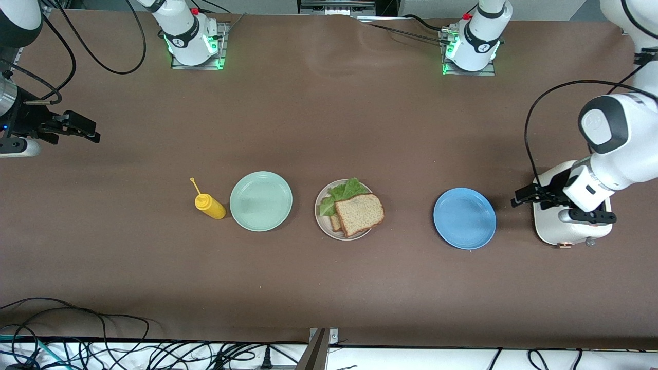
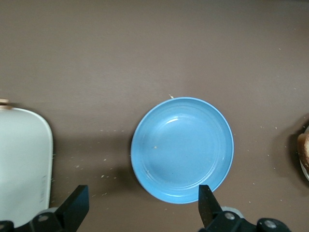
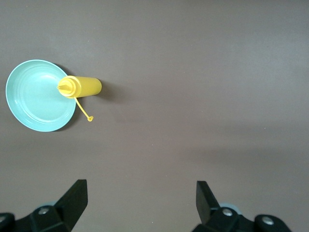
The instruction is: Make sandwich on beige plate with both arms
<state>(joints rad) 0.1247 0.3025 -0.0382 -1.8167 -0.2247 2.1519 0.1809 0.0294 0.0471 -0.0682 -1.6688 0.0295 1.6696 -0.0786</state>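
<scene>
The beige plate (image 1: 322,223) sits mid-table and holds the sandwich: a brown bread slice (image 1: 359,213) on top, a ruffled lettuce leaf (image 1: 341,194) sticking out under it, and a lower slice's corner (image 1: 335,222) showing. My left gripper (image 1: 516,199) is open and empty, up beside the blue plate at the left arm's end; it also shows in the left wrist view (image 2: 143,203), and the bread's edge (image 2: 303,147) shows there too. My right gripper (image 1: 95,131) is open and empty, over bare table at the right arm's end; it also shows in the right wrist view (image 3: 142,195).
A blue plate (image 1: 464,218) (image 2: 182,149) lies between the sandwich and a white toaster (image 1: 552,226) (image 2: 21,159). A mint-green plate (image 1: 260,200) (image 3: 38,94) and a yellow squeeze bottle (image 1: 209,204) (image 3: 82,87) lie toward the right arm's end. Cables run along the table's front edge.
</scene>
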